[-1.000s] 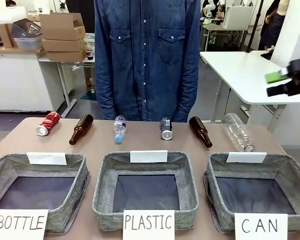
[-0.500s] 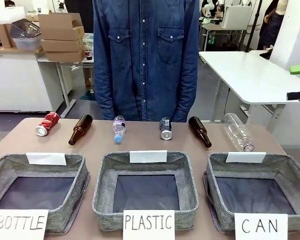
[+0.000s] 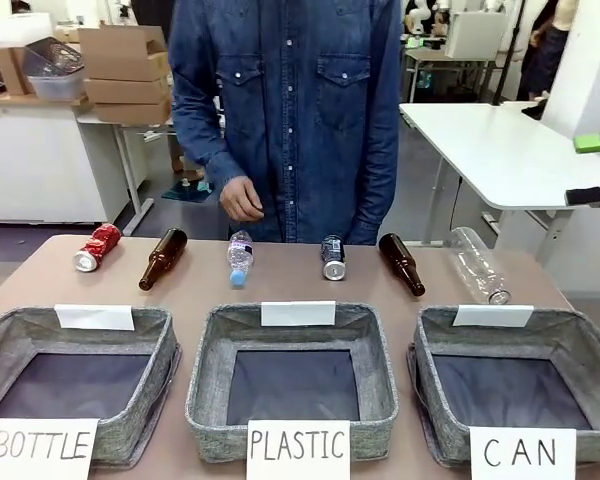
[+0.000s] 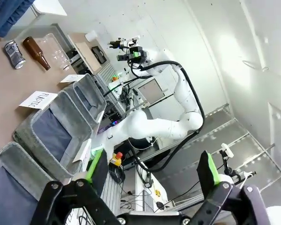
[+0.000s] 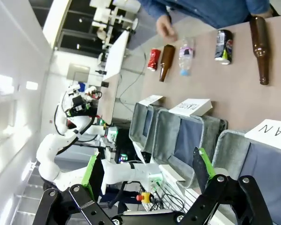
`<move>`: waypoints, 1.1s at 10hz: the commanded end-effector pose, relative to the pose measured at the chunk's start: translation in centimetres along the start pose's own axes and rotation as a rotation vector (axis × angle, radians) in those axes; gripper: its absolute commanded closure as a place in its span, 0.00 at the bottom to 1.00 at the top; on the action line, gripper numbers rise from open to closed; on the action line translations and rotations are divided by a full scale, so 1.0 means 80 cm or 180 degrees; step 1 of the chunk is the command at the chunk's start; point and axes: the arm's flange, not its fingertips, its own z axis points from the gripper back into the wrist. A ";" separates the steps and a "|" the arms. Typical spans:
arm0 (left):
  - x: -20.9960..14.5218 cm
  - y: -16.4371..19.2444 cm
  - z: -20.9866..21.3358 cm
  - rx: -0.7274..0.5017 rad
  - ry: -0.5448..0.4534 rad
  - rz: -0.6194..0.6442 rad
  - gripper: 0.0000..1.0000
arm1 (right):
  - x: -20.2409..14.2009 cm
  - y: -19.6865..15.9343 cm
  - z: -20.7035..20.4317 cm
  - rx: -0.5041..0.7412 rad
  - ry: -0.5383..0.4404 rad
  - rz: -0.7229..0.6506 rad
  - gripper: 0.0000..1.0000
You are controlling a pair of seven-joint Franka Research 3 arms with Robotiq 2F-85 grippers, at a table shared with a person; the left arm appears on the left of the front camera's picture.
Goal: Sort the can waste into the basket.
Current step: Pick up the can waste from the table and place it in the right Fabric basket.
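The dented red can [image 3: 97,247] lies at the table's far left, and the black can [image 3: 332,256] lies past the middle bin. At the near right stands the grey basket [image 3: 427,340] signed "CAN", with nothing in it. My right gripper [image 3: 592,168] hangs open at the picture's right edge, high above the table and far from both cans. In the right wrist view its fingers [image 5: 201,166] stand apart, with the red can [image 5: 153,59], the black can [image 5: 222,46] and the basket [image 5: 225,140] beyond. My left gripper [image 4: 152,173] is open in the air; the black can [image 4: 14,48] lies far off.
Two brown bottles [image 3: 162,258] [image 3: 401,263], a small clear bottle [image 3: 239,256] and a large clear bottle [image 3: 477,264] lie in the same row. Bins signed "BOTTLE" [image 3: 0,335] and "PLASTIC" [image 3: 205,340] stand left of the basket. A person's hand [image 3: 242,200] hovers above the small bottle.
The person's hand has come forward over the table's far edge. My right gripper drew back to the picture's right edge a second ago and has hardly moved since.
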 end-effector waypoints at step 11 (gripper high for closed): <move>-0.005 -0.001 0.003 -0.0011 0.0049 -0.0092 0.00 | 0.077 0.049 -0.224 -0.2203 0.0532 0.0885 0.00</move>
